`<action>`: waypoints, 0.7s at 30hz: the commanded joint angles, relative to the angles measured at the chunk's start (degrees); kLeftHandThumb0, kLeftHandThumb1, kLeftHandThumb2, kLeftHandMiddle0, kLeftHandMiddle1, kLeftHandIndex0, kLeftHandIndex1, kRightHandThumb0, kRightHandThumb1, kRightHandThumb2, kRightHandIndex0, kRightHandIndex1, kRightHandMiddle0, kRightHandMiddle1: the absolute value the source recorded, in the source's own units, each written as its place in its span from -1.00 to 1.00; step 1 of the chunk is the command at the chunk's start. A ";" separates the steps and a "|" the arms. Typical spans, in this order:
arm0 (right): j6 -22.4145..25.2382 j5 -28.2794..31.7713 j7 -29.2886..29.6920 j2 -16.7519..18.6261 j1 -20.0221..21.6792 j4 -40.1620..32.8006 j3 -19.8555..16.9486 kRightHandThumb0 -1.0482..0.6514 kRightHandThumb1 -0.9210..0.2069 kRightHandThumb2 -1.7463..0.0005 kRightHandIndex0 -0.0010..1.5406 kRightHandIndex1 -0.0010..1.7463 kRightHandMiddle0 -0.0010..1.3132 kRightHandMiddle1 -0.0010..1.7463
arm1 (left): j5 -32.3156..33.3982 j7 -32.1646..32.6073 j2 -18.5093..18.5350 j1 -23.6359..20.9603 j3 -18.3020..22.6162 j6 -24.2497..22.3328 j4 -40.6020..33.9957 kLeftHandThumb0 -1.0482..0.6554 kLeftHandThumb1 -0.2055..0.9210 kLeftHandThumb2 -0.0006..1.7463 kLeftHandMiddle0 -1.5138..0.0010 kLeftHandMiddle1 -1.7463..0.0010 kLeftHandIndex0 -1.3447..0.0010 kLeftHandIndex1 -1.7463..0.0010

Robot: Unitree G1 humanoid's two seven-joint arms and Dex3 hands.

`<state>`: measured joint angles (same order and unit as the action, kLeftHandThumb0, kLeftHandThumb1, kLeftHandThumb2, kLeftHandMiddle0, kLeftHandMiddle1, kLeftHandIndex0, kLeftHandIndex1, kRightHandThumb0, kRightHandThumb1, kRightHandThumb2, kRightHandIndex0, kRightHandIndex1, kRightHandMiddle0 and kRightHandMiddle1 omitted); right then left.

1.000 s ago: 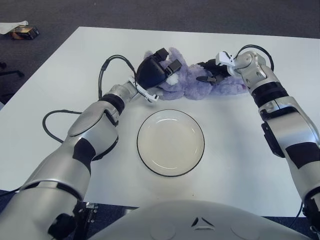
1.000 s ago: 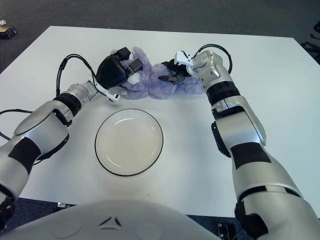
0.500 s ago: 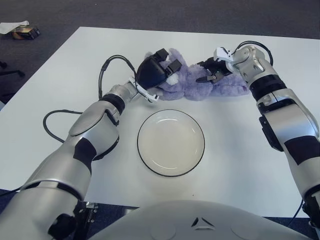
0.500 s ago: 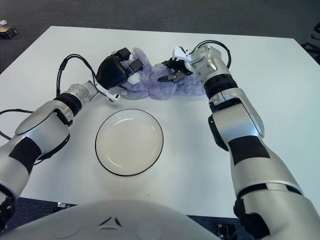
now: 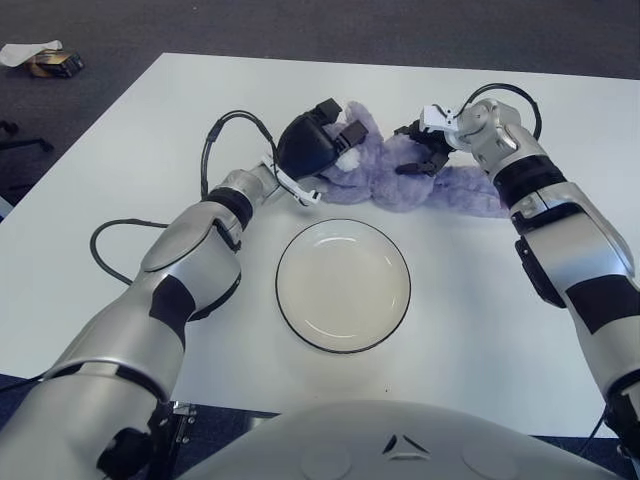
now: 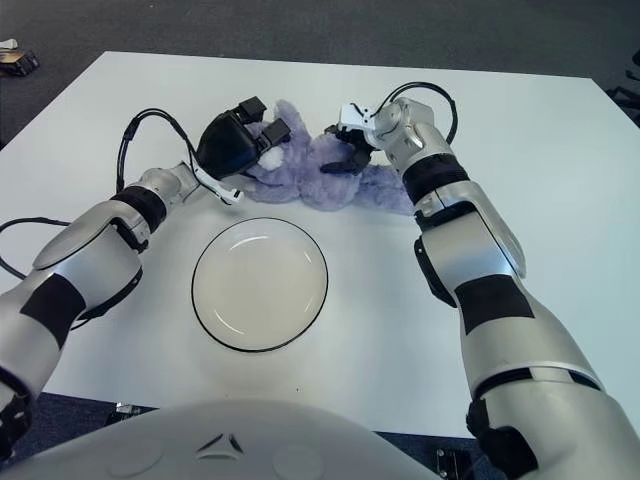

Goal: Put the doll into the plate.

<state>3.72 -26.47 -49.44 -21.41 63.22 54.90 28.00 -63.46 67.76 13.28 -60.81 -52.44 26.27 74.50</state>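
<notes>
While the doll lies beyond the plate, both hands are on it.
Left hand: the black three-finger left hand [image 5: 318, 143] sits at the left end of the soft purple plush doll [image 5: 400, 180]; fingers curled over the head end, apparently pinching plush, probably to lift that end.
Doll: one, lying lengthwise on the white table [image 5: 120, 160], just beyond the plate's far rim and not inside it.
Plate: one round white plate with a dark rim [image 5: 343, 285], nothing in it, nearer the robot than the doll; judged to be the drop spot, a short pull toward the body.
Right hand: the black right hand [image 5: 425, 140] is at the doll's middle-right; fingers bent down into the fur, closing from above, likely to share the load so the limp body does not sag.
Count: two hands, one doll, one plate.
Off the table: a small object on the dark floor [image 5: 45, 60], far left.
</notes>
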 commanded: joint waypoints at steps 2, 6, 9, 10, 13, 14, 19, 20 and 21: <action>0.63 -1.59 -0.09 0.45 -3.27 2.15 1.58 0.06 0.12 -0.53 -0.39 0.89 -0.16 1.00 | -0.25 0.04 0.31 -1.57 -0.05 -0.64 0.60 0.23 -0.44 0.76 -0.06 -0.91 0.21 -1.00; 1.86 -1.95 1.40 0.62 -3.38 2.04 1.95 0.18 0.29 -0.67 -0.26 0.96 -0.09 1.00 | -0.81 0.85 0.23 -1.87 -0.49 -1.02 0.53 0.23 -0.44 0.77 -0.05 -0.92 0.21 -1.00; 3.44 -2.05 2.54 0.88 -3.54 1.89 2.03 0.22 0.41 -0.76 -0.18 0.98 -0.02 1.00 | -0.40 0.95 0.19 -1.94 -0.22 -0.13 0.48 0.23 -0.45 0.77 -0.05 -0.93 0.20 -1.00; 3.77 -2.03 2.75 0.93 -3.57 1.85 2.05 0.22 0.44 -0.78 -0.16 0.98 -0.01 1.00 | -0.27 0.89 0.18 -1.94 -0.13 0.09 0.49 0.23 -0.45 0.77 -0.05 -0.93 0.20 -1.00; 5.62 -2.38 5.27 1.19 -4.10 1.28 2.02 0.23 0.49 -0.81 -0.14 0.99 0.02 1.00 | 0.35 0.32 -0.02 -2.06 0.35 0.83 0.54 0.23 -0.45 0.77 -0.06 -0.91 0.21 -1.00; 5.95 -2.48 5.89 1.21 -4.25 1.05 2.08 0.23 0.50 -0.82 -0.13 0.99 0.03 1.00 | 0.41 0.26 -0.05 -2.07 0.40 0.93 0.56 0.23 -0.45 0.77 -0.07 -0.90 0.20 -1.00; 7.00 -4.46 10.55 0.99 -5.36 -1.32 3.46 0.23 0.53 -0.84 -0.11 0.99 0.05 1.00 | 0.26 0.53 -0.11 -2.20 0.35 0.92 0.61 0.23 -0.46 0.77 -0.08 -0.88 0.20 -1.00; 7.07 -4.75 11.34 1.06 -5.56 -1.44 3.61 0.23 0.54 -0.85 -0.11 0.99 0.05 1.00 | 0.20 0.80 -0.12 -2.23 0.33 0.85 0.59 0.23 -0.46 0.77 -0.09 -0.88 0.20 -1.00; 7.14 -4.88 11.82 1.11 -5.70 -1.52 3.70 0.23 0.55 -0.85 -0.10 0.99 0.06 1.00 | 0.16 0.99 -0.12 -2.26 0.32 0.81 0.58 0.23 -0.47 0.77 -0.09 -0.88 0.20 -1.00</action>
<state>9.41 -28.64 -39.26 -20.22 61.14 52.66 30.09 -63.44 68.25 12.65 -61.64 -52.47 27.35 74.61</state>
